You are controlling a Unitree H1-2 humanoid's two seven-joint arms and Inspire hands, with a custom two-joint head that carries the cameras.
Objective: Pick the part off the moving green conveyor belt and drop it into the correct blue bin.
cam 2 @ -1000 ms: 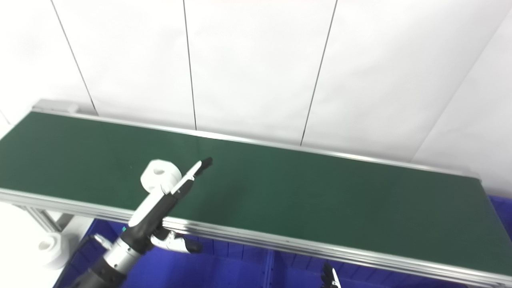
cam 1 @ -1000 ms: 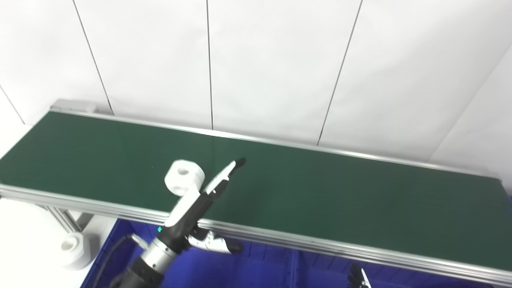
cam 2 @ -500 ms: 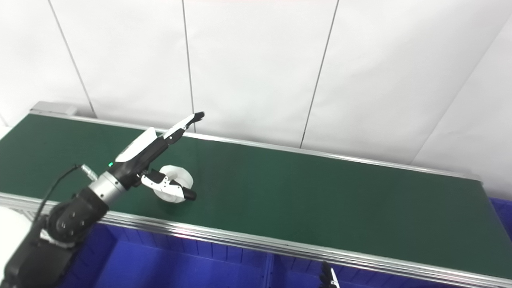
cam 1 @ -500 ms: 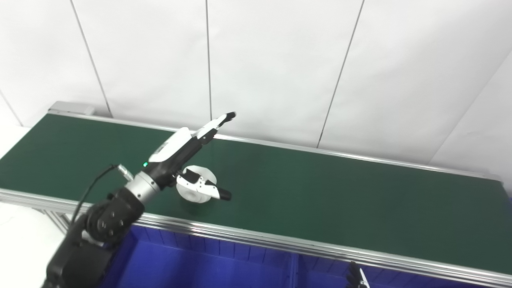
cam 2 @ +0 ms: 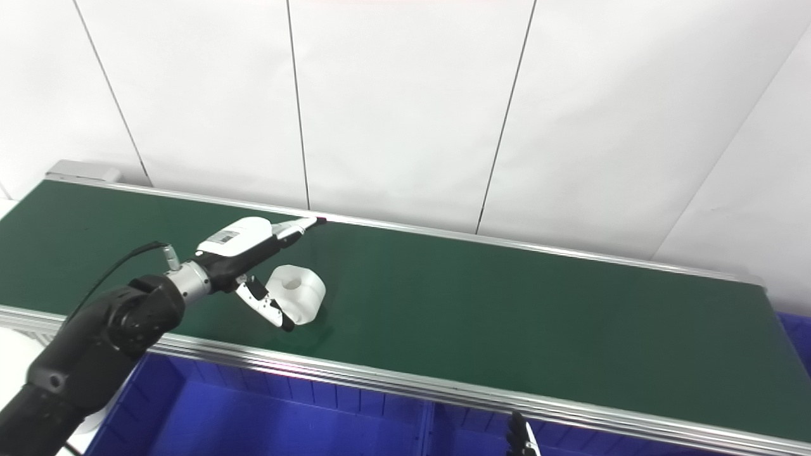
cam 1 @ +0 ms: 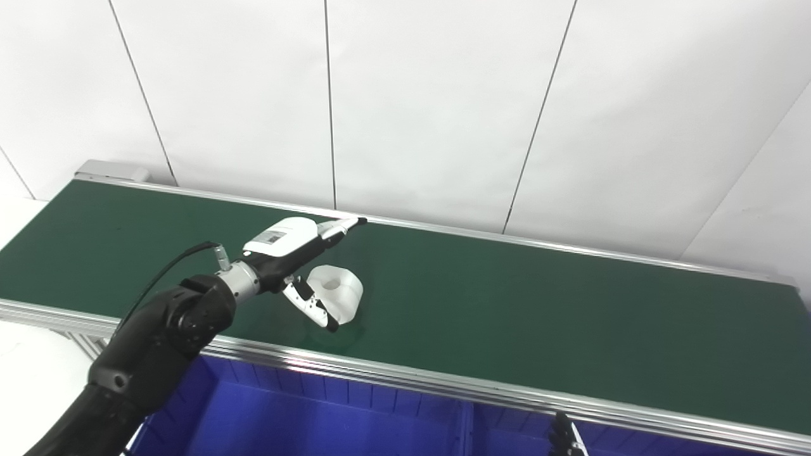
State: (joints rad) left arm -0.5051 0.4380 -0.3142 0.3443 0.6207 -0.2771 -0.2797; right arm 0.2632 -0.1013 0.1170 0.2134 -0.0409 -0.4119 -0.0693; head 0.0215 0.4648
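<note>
Left eye: we see the part (cam 1: 336,292) on the belt (cam 1: 507,316), left hand (cam 1: 298,244) spread around it, not gripping. Right eye: bin (cam 2: 285,424) below the belt; right hand (cam 2: 521,440) barely visible, state indeterminable.

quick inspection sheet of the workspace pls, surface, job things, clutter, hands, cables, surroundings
surface: green conveyor belt with metal side rails, bare apart from one part.
job's things: white ring-shaped part lies on the belt near its front edge; blue bin sits below the front rail.
clutter: nothing seen.
hands: left hand open over the belt, fingers stretched behind the part, thumb in front of it; right hand only a tip at the bottom edge, state unclear.
cables: black cable loops at the left wrist.
surroundings: white panelled wall behind the belt.
</note>
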